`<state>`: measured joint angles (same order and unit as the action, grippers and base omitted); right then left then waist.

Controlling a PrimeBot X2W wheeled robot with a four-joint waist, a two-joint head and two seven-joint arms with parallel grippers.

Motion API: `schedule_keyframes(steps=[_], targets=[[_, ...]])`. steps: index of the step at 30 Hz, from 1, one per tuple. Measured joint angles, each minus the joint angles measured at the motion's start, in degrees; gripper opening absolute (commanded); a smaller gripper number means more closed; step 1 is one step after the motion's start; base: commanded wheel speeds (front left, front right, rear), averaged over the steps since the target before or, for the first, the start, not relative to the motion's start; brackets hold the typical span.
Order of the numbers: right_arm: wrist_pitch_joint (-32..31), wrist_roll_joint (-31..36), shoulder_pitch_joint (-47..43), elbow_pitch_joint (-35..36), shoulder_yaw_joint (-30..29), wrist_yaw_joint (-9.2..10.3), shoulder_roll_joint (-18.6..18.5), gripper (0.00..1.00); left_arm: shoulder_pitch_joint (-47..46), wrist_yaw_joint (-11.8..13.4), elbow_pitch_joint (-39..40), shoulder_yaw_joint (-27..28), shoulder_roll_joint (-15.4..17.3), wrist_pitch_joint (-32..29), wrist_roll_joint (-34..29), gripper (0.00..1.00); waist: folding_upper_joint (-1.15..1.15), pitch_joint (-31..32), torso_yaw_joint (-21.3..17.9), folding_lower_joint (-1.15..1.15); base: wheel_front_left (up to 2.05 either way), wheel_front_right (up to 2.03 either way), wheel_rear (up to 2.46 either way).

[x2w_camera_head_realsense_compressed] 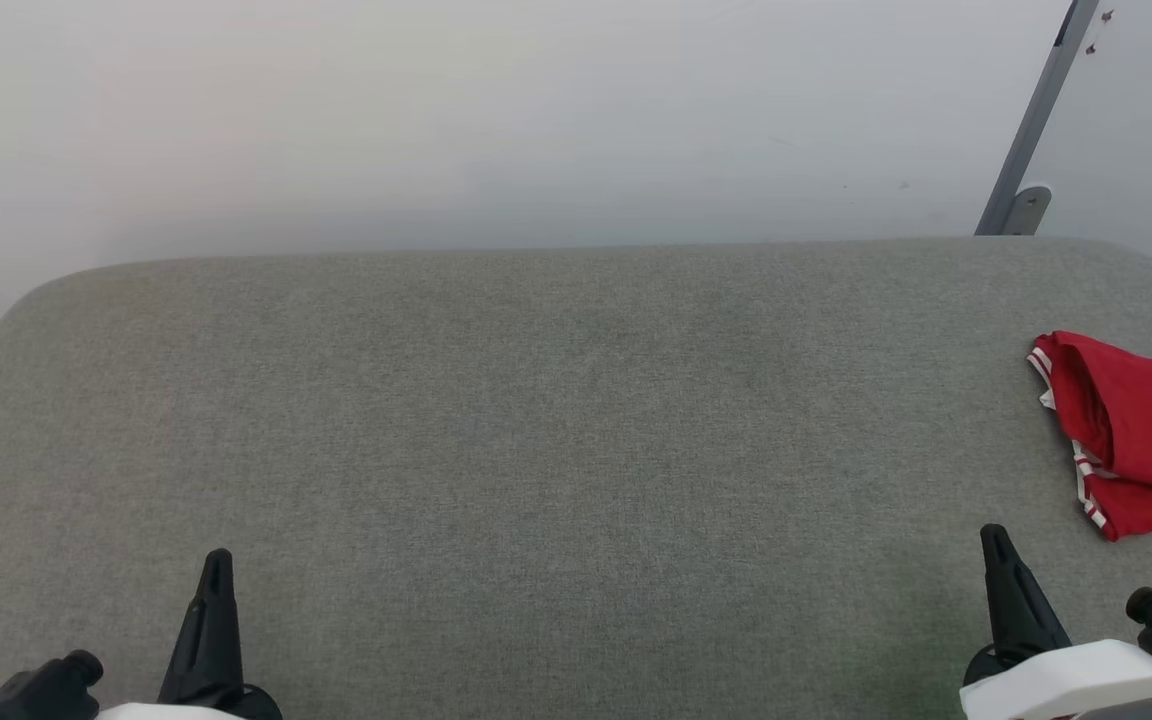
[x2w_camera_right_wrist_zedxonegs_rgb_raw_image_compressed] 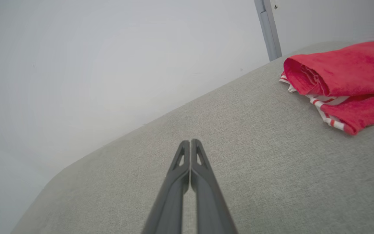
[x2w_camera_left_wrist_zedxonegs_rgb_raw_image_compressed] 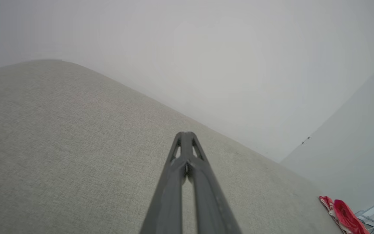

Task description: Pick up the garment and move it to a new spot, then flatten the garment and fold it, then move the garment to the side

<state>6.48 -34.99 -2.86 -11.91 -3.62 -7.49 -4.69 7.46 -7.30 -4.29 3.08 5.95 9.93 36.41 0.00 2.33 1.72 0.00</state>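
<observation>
Crowding the surface's [x2w_camera_head_realsense_compressed: 536, 420] right edge, the garment [x2w_camera_head_realsense_compressed: 1141, 440] lies bunched.

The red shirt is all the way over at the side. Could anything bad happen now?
1. The garment lies near the right end of the grey padded top, running out of the head view; a nudge might push it off.
2. Its fold looks loose and puffy, so it might flop open.
3. The right gripper is shut close by; swinging sideways, it could snag the cloth.
</observation>
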Motion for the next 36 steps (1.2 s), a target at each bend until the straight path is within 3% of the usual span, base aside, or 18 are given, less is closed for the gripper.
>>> schedule_keyframes(steps=[36], targets=[[-5.79,-25.92,3.79,-1.03,-1.33,0.00,0.80,0.00,-5.99,0.00,-4.33,0.70,-0.71,-6.90,25.66,0.00,0.00,-0.86,-0.59,0.00,0.00,0.00,0.00]])
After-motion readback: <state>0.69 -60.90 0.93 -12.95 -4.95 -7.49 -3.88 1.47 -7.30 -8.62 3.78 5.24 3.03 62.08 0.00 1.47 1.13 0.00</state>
